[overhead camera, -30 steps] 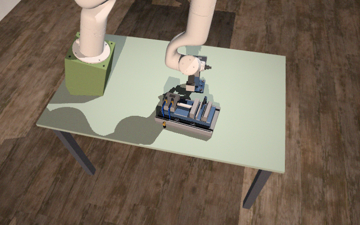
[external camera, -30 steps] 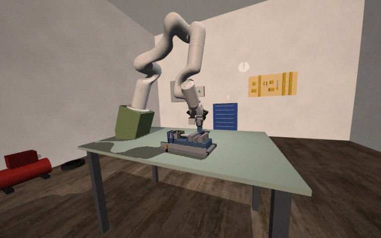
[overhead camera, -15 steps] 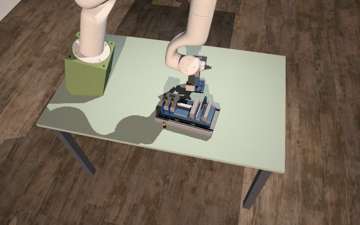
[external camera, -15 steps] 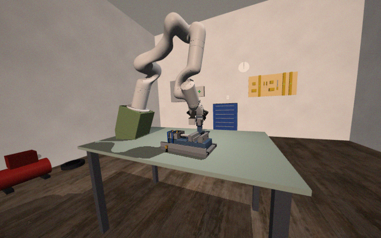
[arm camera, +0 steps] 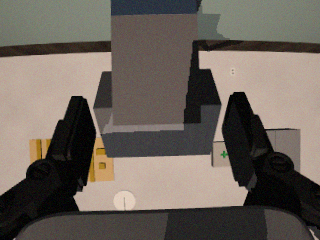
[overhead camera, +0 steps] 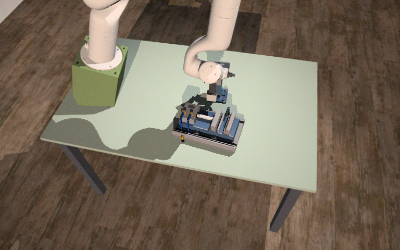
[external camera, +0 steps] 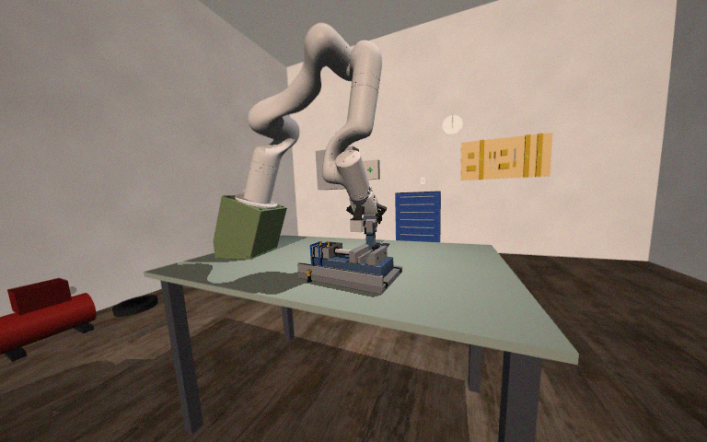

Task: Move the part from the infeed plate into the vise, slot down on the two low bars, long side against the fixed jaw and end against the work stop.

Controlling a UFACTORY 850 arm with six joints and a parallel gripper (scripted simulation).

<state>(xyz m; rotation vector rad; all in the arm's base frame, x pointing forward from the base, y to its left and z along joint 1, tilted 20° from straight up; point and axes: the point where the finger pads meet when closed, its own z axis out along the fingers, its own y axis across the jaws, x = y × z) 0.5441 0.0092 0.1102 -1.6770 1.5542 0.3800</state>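
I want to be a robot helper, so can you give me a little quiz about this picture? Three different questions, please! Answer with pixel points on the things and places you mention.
1. What colour is the big box (overhead camera: 96, 85) (external camera: 237, 229) under the arm's (overhead camera: 224, 23) (external camera: 365, 88) foot?

2. True or false: the gripper (overhead camera: 227, 71) (external camera: 367, 214) (arm camera: 158, 112) has its fingers pressed together.

3. How do the jaws of the vise (overhead camera: 203, 123) (external camera: 359, 266) stand?
a) touching each other
b) apart, with a gap
c) one on top of the other

Key: 1. green; 2. false; 3. b

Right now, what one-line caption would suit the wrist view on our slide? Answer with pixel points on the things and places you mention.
The open tool's black fingers flank a grey block (arm camera: 155, 144), a clock (arm camera: 124, 200) beyond.
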